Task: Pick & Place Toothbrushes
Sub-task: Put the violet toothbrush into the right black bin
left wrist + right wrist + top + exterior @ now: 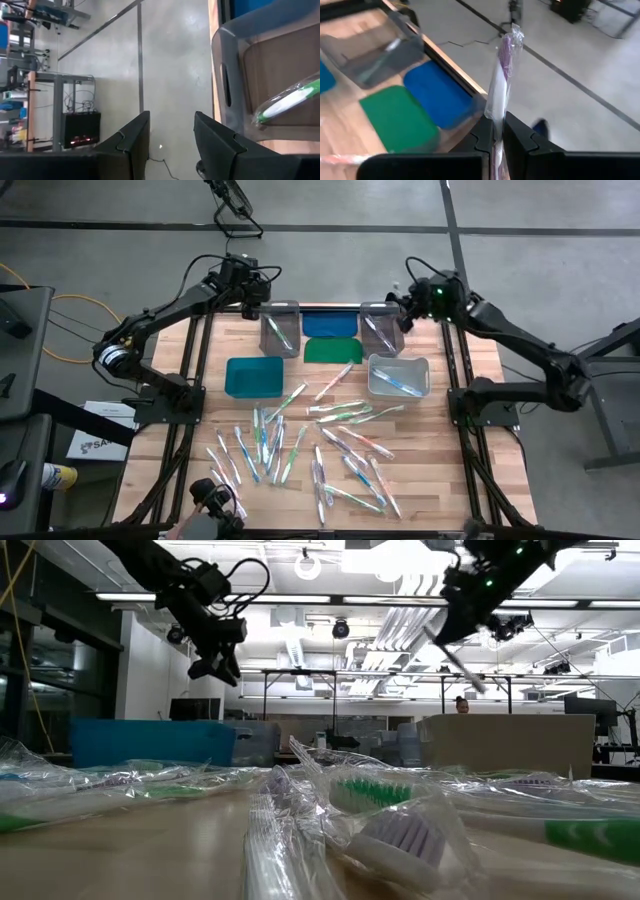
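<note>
Many wrapped toothbrushes (330, 445) lie scattered over the wooden table's near half. My right gripper (497, 131) hangs above the table's far right corner, by a clear bin (380, 325), shut on a purple-tipped wrapped toothbrush (502, 75). My left gripper (172, 132) hovers open and empty at the far edge, beside the far-left clear bin (280, 328); a green toothbrush (285, 102) lies on that bin's floor. A teal bin (255, 375) and another clear bin (398, 375) with a blue toothbrush stand nearer. My right gripper pinches the wrapped toothbrush between its two fingers, on the handle (495, 117) below the purple head. The toothbrush runs along the fingers and sticks out past their tips. In the low view it hangs clear of the table, slanting down from the gripper (455, 650).
A blue lid (330, 323) and a green lid (332, 350) lie flat between the two far bins. Beyond the table's far edge (455, 65) is bare floor. In the low view, wrapped toothbrushes (390, 830) pile up close to the camera.
</note>
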Available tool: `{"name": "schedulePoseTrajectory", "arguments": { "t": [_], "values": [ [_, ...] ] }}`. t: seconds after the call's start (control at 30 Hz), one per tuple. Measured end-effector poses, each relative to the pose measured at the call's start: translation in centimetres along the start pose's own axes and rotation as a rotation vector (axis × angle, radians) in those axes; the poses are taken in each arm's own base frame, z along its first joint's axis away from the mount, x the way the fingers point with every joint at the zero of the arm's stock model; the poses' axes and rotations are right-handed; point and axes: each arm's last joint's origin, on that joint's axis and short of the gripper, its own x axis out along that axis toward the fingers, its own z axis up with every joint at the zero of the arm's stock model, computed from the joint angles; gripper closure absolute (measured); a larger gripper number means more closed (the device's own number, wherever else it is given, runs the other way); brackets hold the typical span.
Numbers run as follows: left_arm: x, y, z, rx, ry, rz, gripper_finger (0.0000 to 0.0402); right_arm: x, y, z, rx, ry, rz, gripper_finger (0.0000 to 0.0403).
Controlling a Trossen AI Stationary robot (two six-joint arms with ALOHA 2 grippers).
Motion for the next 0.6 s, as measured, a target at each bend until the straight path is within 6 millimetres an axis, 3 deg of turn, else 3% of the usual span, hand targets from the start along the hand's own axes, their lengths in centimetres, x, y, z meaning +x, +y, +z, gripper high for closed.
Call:
{"name": "schedulePoseTrajectory", "arguments": {
  "t": [0.37,0.6],
  "values": [
    [0.0,0.0,0.2,-0.004,-0.031,-0.012,0.0254,7.0,0.3,-0.5,0.045,0.015,0.149,0.0388],
    [0.0,-0.2,0.1,-0.003,-0.036,-0.027,0.0254,9.1,0.3,-0.2,0.123,0.163,0.159,0.0388]
  ]
}}
